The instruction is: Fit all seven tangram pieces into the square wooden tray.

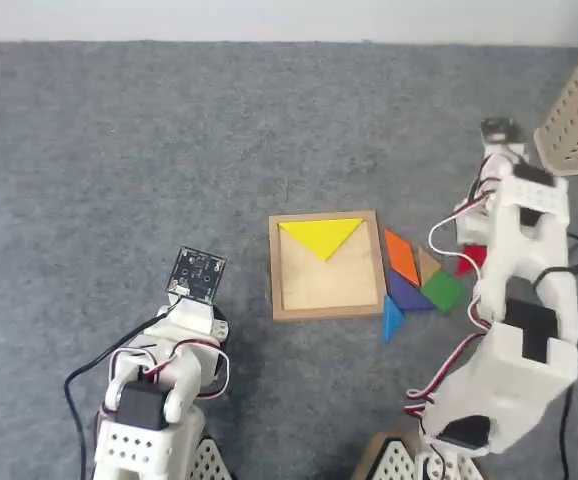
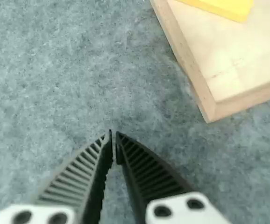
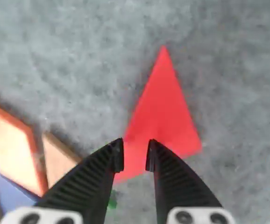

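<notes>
**Grey carpet table, one piece in the tray so far**

Grey carpet covers the table [image 1: 119, 150]. The square wooden tray [image 1: 275, 270] sits mid-table with just the yellow triangle [image 1: 321, 236] inside, tucked along its far edge. The other pieces are bunched beside the tray's right side: orange parallelogram [image 1: 401, 256], tan triangle [image 1: 428, 264], purple triangle [image 1: 407, 291], green square [image 1: 443, 291], blue triangle [image 1: 392, 318]. The red triangle [image 3: 163, 112] lies a bit further out. The right pincer [image 3: 135, 154] hangs right over it, tips slightly parted, nothing gripped. The left pincer [image 2: 112, 136] is clenched on nothing, over bare carpet near the tray's corner.
</notes>
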Robot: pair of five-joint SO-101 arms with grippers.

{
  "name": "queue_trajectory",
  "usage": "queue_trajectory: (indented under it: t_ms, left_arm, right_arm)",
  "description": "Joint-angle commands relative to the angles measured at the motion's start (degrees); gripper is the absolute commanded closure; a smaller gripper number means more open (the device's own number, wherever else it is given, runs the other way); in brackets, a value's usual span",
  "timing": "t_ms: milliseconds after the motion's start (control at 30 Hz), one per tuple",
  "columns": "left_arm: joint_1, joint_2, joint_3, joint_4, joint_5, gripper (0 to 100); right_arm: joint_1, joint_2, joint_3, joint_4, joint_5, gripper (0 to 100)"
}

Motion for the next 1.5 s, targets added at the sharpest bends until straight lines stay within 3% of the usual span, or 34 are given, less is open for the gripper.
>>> queue_trajectory:
  t_ms: [0, 100, 667, 1467]
  left_arm:
    - [-0.2, -1.1, -1.0, 0.4, 0.4, 99]
    - [-0.2, -1.1, -1.0, 0.4, 0.4, 99]
    - [-0.2, -1.1, -1.0, 0.4, 0.4, 99]
    - [-0.2, -1.1, -1.0, 0.4, 0.4, 99]
  right_arm:
    - [0.4, -3.4, -0.5, 1.0, -2.6, 84.9]
    - [0.6, -2.6, -2.9, 3.3, -5.1, 79.0]
    - [1.9, 17.6, -22.9, 10.2, -5.2, 78.6]
    - [4.7, 20.2, -22.2, 15.0, 0.5, 72.7]
